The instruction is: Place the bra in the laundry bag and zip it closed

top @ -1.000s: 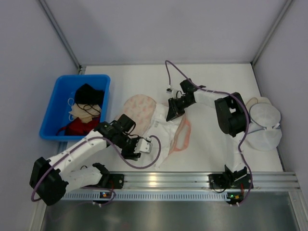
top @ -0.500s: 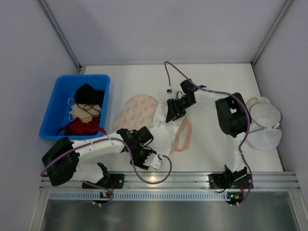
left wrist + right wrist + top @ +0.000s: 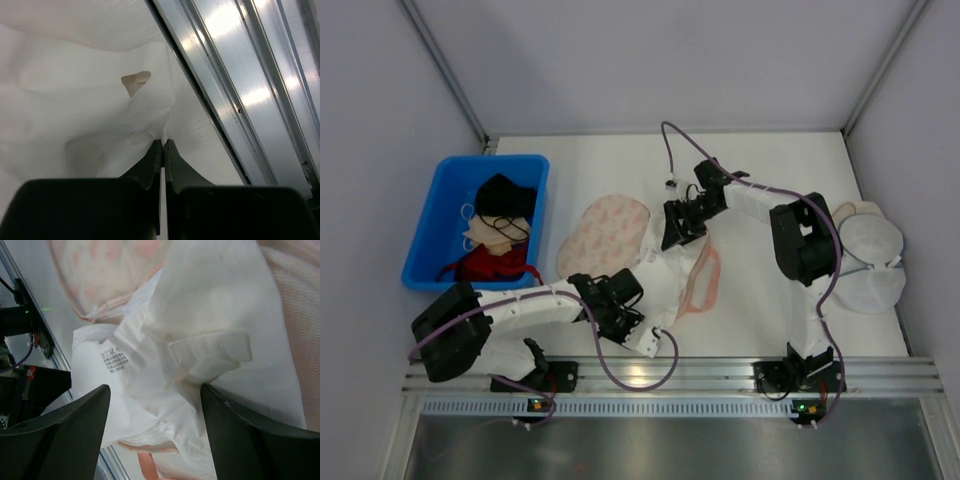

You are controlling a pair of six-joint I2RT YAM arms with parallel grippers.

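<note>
I have the bra [image 3: 660,285] lying in a rumpled strip on the open laundry bag [image 3: 605,235], in the middle of the tabletop [image 3: 770,170]. It sits over the seam where the bag's 2 lobes meet. The printed lobe shows bare to its left, and only the pink rim of the other lobe shows to its right.

The bra's long axis runs from the far side toward the near edge, and its near end leans slightly left and spills off the bag toward the rail [image 3: 240,60]. The bag's 2 lobes lie roughly left to right, so the bra crosses the bag instead of lying along 1 lobe.

My left pincer [image 3: 163,145] is at that near end with its fingers pressed together. From the wrist view it seems to be nipping the thin hem, with the fabric bunched right at the tips. I read that grip as a way to lift the overhanging end and fold it back inside the rim, since nothing can zip while cloth hangs over the edge.

My right pincer [image 3: 154,390] hangs spread wide over the far end, above the care label and a strap, holding nothing. I judge it is placed there to steady or gather that end while the left folds.

The blue bin [image 3: 495,160] of other clothes stands at the left edge, well apart.
</note>
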